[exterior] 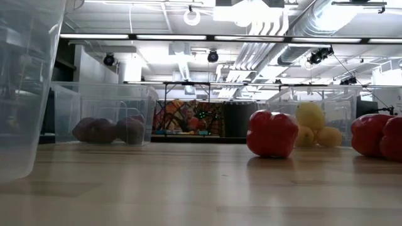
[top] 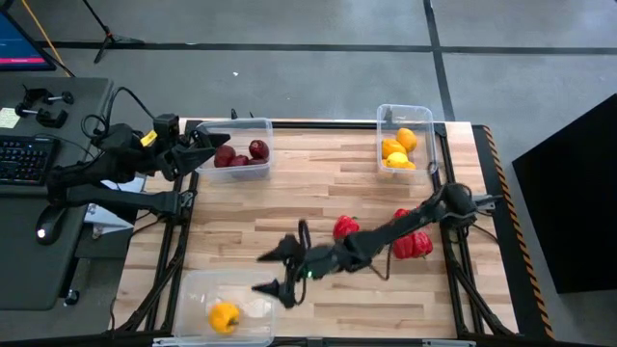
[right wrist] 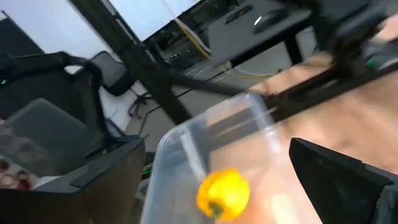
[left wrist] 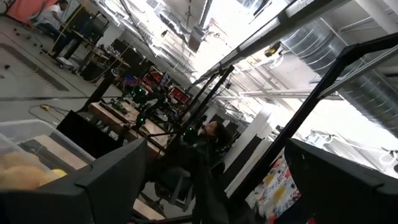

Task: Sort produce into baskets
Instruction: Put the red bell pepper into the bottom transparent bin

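Right gripper [top: 273,272] gapes mid-table, arm outstretched; left gripper [top: 214,146] gapes, arm folded

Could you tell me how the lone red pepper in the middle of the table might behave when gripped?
The red pepper looks glossy, so probably slippery. Its lobed, uneven shape may let it rock or tip when nudged. Likely light and hollow.

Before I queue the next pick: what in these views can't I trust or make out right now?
- Red peppers on the table, high view: the right arm crosses the cluster, so their count is unclear.
- Lemons, high view: piled together, count unclear.
- Near basket, low view: cut off by the picture's edge; its yellow pepper is hidden there.
- Left end effector: what lies under it in the maroon-fruit basket is hidden.
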Robot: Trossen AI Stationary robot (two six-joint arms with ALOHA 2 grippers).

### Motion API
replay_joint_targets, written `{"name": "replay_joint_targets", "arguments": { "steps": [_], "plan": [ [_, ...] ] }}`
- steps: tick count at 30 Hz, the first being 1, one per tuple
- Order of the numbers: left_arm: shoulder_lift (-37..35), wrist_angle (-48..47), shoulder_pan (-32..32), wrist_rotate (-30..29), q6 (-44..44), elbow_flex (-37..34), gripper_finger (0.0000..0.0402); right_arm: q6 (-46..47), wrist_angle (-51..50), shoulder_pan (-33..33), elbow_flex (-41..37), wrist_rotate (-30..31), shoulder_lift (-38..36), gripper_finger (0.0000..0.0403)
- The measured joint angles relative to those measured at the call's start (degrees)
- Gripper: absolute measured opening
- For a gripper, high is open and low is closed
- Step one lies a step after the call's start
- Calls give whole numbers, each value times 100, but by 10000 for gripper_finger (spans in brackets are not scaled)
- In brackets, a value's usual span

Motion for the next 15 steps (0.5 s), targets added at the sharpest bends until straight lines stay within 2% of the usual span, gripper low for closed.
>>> {"name": "replay_joint_targets", "arguments": {
  "steps": [3, 7, 12, 15],
  "plan": [
    [77, -152, 2, 127, 62, 0, 365, -109, -830, -176, 1, 43, -422, 385],
    [292, -253, 4, 154, 104, 0, 365, 29, -2460, -347, 1, 269, -906, 385],
    [823, -347, 4, 122, 447, 1, 365, 1090, -4230, -403, 1, 172, -1168, 385],
    [1253, -427, 4, 118, 881, 0, 365, 1623, -5137, -336, 1, -226, -1155, 385]
  ]
}}
